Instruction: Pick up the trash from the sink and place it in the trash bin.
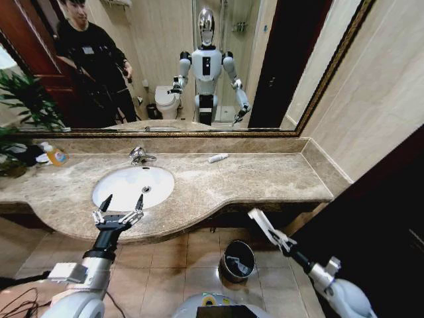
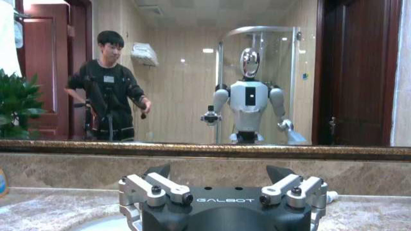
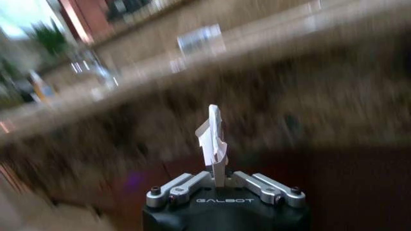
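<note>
The white oval sink (image 1: 126, 189) lies in the marble counter, its bowl bare around the drain. My left gripper (image 1: 122, 204) hovers open over the sink's front rim; in the left wrist view its fingers (image 2: 159, 171) stand spread with nothing between them. My right gripper (image 1: 279, 240) is low at the counter's right front, shut on a crumpled white paper wrapper, which sticks up from the closed jaws in the right wrist view. The trash bin (image 1: 236, 260) stands on the floor just left of and below it, with a pale scrap inside. A small white tube (image 1: 218, 158) lies on the counter behind.
A chrome tap (image 1: 140, 156) stands behind the sink. An orange-labelled soap bottle (image 1: 55, 156) and a plant (image 1: 16, 112) sit at the far left. A mirror (image 1: 199, 66) backs the counter, a tiled wall (image 1: 371, 112) closes the right. The bin stands clear in front of the counter's front edge (image 1: 218, 211).
</note>
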Motion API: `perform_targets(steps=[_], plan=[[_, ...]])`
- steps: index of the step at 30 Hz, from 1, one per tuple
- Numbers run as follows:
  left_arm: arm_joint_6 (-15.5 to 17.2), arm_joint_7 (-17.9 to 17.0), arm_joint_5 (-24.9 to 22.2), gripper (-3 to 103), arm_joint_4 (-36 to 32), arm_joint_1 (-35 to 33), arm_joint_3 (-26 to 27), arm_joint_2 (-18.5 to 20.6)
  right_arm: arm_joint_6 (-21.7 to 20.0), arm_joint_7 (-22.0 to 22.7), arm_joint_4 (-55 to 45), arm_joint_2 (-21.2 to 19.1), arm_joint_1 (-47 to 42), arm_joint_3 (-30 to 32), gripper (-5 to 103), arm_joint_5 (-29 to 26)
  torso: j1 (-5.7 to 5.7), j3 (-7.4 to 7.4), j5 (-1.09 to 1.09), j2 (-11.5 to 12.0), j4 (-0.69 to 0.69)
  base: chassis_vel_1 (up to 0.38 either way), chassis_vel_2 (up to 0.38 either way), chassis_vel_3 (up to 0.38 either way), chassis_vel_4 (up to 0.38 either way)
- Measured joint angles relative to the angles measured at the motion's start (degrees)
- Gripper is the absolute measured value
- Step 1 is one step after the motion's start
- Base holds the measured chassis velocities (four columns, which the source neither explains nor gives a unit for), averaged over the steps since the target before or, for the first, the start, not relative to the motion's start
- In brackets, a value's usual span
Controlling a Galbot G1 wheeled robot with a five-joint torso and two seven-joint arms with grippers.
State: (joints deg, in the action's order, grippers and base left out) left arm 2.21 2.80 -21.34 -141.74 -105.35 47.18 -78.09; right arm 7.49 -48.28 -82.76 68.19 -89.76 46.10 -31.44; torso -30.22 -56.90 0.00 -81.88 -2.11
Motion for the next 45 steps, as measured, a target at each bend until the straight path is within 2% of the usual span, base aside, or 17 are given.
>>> perform_targets(steps=[2,3,4,7,9,12,15,24,26,32,35,37,40,41,42,44,45], plan=[[0.00,0.00,0.00,100,0.00,0.00,0.00,0.00,1.70,2.08,4.52,1.92,1.77,-1.40,0,5.17,0.00,0.00,0.00,0.00,0.01,0.000,0.000,0.000,0.000],[0.00,0.00,0.00,100,0.00,0.00,0.00,0.00,3.17,4.94,7.68,3.31,3.17,-2.65,0,9.05,0.00,0.00,0.01,0.00,0.00,0.000,0.000,0.000,0.000],[0.00,0.00,0.00,100,0.00,0.00,0.00,0.00,3.17,4.94,7.68,3.31,3.17,-2.65,0,9.05,0.00,0.00,0.01,0.00,0.00,0.000,0.000,0.000,0.000],[0.00,0.00,0.00,100,0.00,0.00,0.00,0.00,4.52,13.29,13.77,6.67,6.42,-5.34,0,17.76,0.00,0.00,0.01,0.00,0.01,0.000,0.000,0.000,0.000],[0.00,0.00,0.00,100,0.00,0.00,0.00,0.00,4.53,14.64,14.47,7.12,6.95,-5.82,0,18.79,0.00,0.00,-0.02,0.00,0.01,0.000,0.000,0.000,0.000],[0.00,0.00,0.00,100,0.00,0.00,0.00,0.00,4.75,22.82,18.06,8.33,9.70,-10.42,0,21.31,0.00,0.00,-0.01,0.00,0.00,0.000,0.000,0.000,0.000],[0.00,0.00,0.00,100,0.00,0.00,0.00,0.00,5.07,25.99,19.89,8.18,10.88,-13.85,0,21.25,0.00,0.00,0.00,0.00,-0.01,0.000,0.000,0.000,0.000],[0.00,0.00,0.00,100,0.00,0.00,0.00,0.00,5.07,25.75,25.46,10.70,14.36,-15.11,-3,27.78,0.00,0.00,-0.02,0.00,0.00,0.000,0.000,0.000,0.000],[0.00,0.00,0.00,100,0.00,0.00,0.00,0.00,5.03,24.92,25.61,10.67,14.37,-15.12,1,28.06,0.00,0.00,0.00,0.00,0.00,0.000,0.000,0.000,0.000],[0.00,0.00,0.00,100,0.00,0.01,0.00,0.00,5.09,23.65,27.09,10.16,15.48,-15.03,28,28.21,0.00,0.00,0.01,0.00,0.00,0.000,0.000,0.000,0.000],[0.00,0.00,0.00,100,0.00,0.00,0.00,0.00,5.09,23.72,27.36,9.90,15.77,-15.00,33,28.13,0.00,0.00,0.00,0.00,0.00,0.000,0.000,0.000,0.000],[0.00,0.00,0.00,100,0.00,0.00,0.00,0.00,4.91,23.59,27.58,9.48,16.12,-15.01,44,28.10,0.00,0.00,0.01,0.00,0.00,0.000,0.000,0.000,0.000],[0.00,0.00,0.00,100,0.00,0.00,0.00,0.00,4.79,23.51,27.60,9.23,16.34,-15.02,50,28.06,0.00,0.00,0.00,0.00,0.00,0.000,0.000,0.000,0.000],[0.00,0.00,0.00,100,0.00,0.00,0.00,0.00,4.48,23.44,27.50,9.03,16.51,-15.01,61,27.89,0.00,0.00,0.00,0.00,0.00,0.000,0.000,0.000,0.000],[0.00,0.00,0.00,100,0.00,0.00,0.00,0.00,4.48,23.44,27.50,9.03,16.51,-15.01,61,27.89,0.00,0.00,0.00,0.00,0.00,0.000,0.000,0.000,0.000],[0.00,0.00,0.00,100,0.00,0.00,0.00,0.00,4.14,23.41,27.12,8.97,16.58,-14.99,71,27.65,0.00,0.00,0.00,0.00,0.00,0.000,0.000,0.000,0.000],[0.00,0.00,0.00,100,0.00,0.00,0.00,0.00,3.90,23.39,26.85,8.97,16.61,-14.97,71,27.58,0.00,0.00,0.00,0.00,0.00,0.000,0.000,0.000,0.000]])
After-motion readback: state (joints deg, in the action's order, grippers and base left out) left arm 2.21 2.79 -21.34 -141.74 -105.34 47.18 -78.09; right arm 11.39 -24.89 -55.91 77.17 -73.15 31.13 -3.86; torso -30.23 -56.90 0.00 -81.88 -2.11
